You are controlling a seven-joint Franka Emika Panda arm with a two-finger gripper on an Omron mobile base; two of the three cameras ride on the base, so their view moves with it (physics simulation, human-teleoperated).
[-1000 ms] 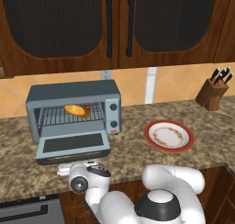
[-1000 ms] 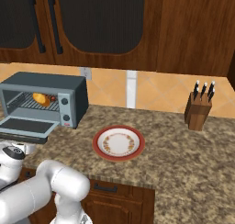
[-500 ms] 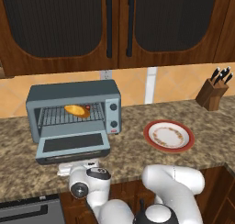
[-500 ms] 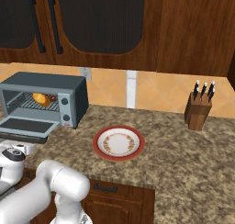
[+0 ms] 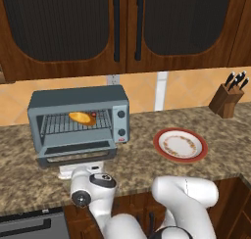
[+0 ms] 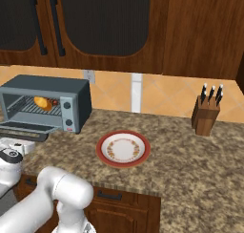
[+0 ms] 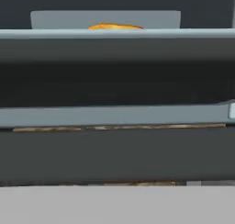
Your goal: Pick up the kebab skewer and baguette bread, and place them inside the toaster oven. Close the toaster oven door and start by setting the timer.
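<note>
inside the toaster oven (image 5: 78,102) lies the baguette bread (image 5: 83,118), door (image 5: 77,151) partly raised; gripper's state unclear.

The boxy grey-blue metal toaster oven (image 5: 81,120) blocks my way ahead: its grey-blue drop-down door with the dark glass window (image 5: 77,153) is partly raised, tilted up toward closing over the speckled brown stone surface (image 5: 142,164), and my wrist sits just beside its front edge. Above the flap the cavity mouth is open, though the small golden-orange oval loaf (image 5: 83,118) takes up the middle of the wire rack. To my right, bare surface runs to the red-rimmed white plate (image 5: 180,144), with the wooden knife block (image 5: 227,99) well beyond.
</note>
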